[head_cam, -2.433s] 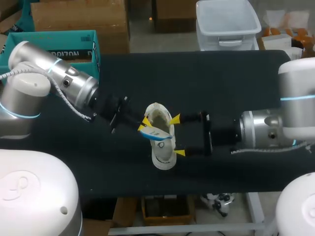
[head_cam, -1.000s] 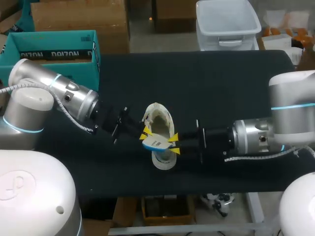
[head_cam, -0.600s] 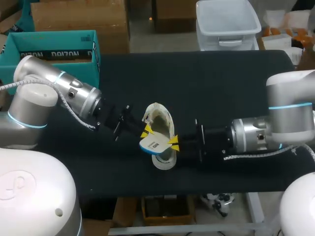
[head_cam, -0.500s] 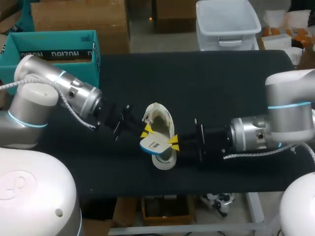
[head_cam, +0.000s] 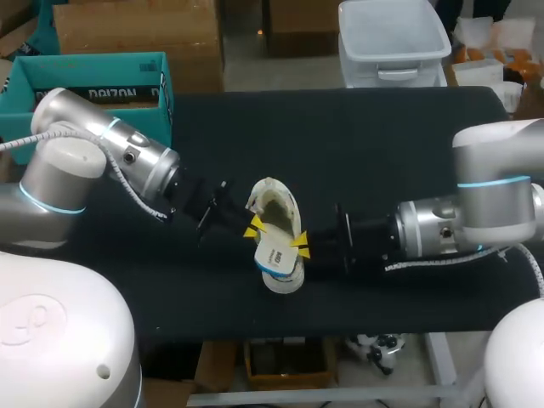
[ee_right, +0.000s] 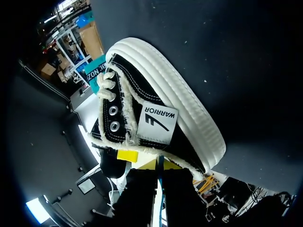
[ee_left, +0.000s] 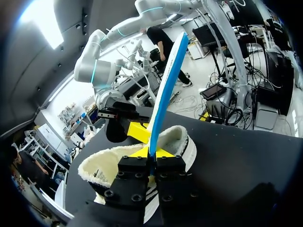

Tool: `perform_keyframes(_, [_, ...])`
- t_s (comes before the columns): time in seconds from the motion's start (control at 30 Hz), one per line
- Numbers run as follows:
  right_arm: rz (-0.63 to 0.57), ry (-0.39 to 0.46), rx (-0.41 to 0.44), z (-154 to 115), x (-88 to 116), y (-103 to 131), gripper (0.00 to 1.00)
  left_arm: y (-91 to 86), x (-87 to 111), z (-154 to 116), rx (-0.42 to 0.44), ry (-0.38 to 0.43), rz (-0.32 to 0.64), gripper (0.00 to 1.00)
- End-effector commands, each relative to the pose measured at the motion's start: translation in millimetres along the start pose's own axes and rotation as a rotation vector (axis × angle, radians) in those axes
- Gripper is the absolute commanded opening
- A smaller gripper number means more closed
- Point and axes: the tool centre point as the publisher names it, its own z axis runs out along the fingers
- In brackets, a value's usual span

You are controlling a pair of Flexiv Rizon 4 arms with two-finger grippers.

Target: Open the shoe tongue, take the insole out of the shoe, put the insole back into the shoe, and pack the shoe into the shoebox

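Presently, item 1: left gripper (ee_left: 152, 152), its 2 yellow tips pressing together on the insole (ee_left: 169, 80) from 2 sides, the thin blue-edged sheet rising on edge from between them.

Item 2: right gripper (ee_right: 160, 164), its 2 tips likewise pinching the same insole from the opposite side, the blue edge running down between its fingers. Both grippers are gripping 1 insole at once, their tips lying about an insole's width apart. In the left wrist view, 1 yellow tip of the right gripper is showing against the insole just ahead of the left tips.

Item 3: insole, white face with blue rim, is hanging over the front half of the shoe (ee_right: 161, 101), between the 2 grippers. Whether its lower end is touching the shoe cannot be told.

Item 4: shoe, black canvas with white sole, white laces and pale fleecy lining, is standing on its sole on the black table (head_cam: 365, 144). It is sitting near the middle of the near half, toe pointing toward the robot, opening facing up. The left arm is coming in from the left to the shoe's left flank and the right arm from the right to its right flank, both low over the table.

Item 5: teal shoebox (head_cam: 93, 68) is sitting at the far left corner, well apart from the shoe.
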Motion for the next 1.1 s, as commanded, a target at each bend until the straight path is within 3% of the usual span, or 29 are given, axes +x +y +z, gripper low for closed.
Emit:
perform_keyframes(0.03, [-0.008, -0.006, -0.011, 1.1, 2.4, 2.2, 0.00, 7.2, -3.1, 5.5, 0.012, 0.015, -0.009, 0.00])
perform_keyframes(0.33, [-0.021, -0.002, -0.014, -0.5, 4.1, 9.3, 0.00, 7.0, -1.4, 7.2, 0.007, 0.033, -0.018, 0.00])
perform_keyframes(0.4, [-0.022, 0.002, -0.013, -1.0, 3.4, 10.6, 0.00, 4.0, -0.4, 8.2, 0.015, 0.038, -0.011, 0.18])
perform_keyframes(0.5, [-0.020, 0.003, -0.013, -1.3, 2.3, 11.2, 0.00, -1.2, 0.7, 8.8, 0.025, 0.042, 0.004, 0.28])
perform_keyframes(0.63, [-0.019, 0.005, -0.013, -1.6, 0.9, 11.2, 0.00, -9.0, 2.2, 9.9, 0.042, 0.047, 0.029, 0.31])
perform_keyframes(0.7, [-0.018, 0.005, -0.013, -1.8, 0.6, 11.2, 0.00, -13.2, 3.0, 11.5, 0.046, 0.050, 0.042, 0.24])
perform_keyframes(0.73, [-0.017, 0.006, -0.013, -2.1, 0.3, 11.2, 0.00, -15.3, 3.2, 12.2, 0.050, 0.051, 0.048, 0.00])
perform_keyframes(0.93, [-0.017, 0.016, -0.016, -3.9, -0.2, 10.8, 0.00, -18.1, 3.7, 16.2, 0.044, 0.063, 0.060, 0.00])
perform_keyframes(0.97, [-0.017, 0.019, -0.016, -4.2, 0.7, 9.2, 0.29, -17.2, 3.2, 17.0, 0.043, 0.066, 0.058, 0.00])
perform_keyframes(1.0, [-0.017, 0.018, -0.016, -4.2, 0.9, 8.6, 0.40, -17.0, 3.2, 17.1, 0.042, 0.066, 0.058, 0.00])
perform_keyframes(1.03, [-0.020, 0.017, -0.020, -5.0, 2.6, 4.7, 0.98, -16.0, 3.1, 16.9, 0.042, 0.065, 0.053, 0.00])
perform_keyframes(1.1, [-0.028, 0.009, -0.030, -6.6, 5.0, -0.6, 1.00, -15.2, 3.0, 16.5, 0.043, 0.064, 0.050, 0.00])
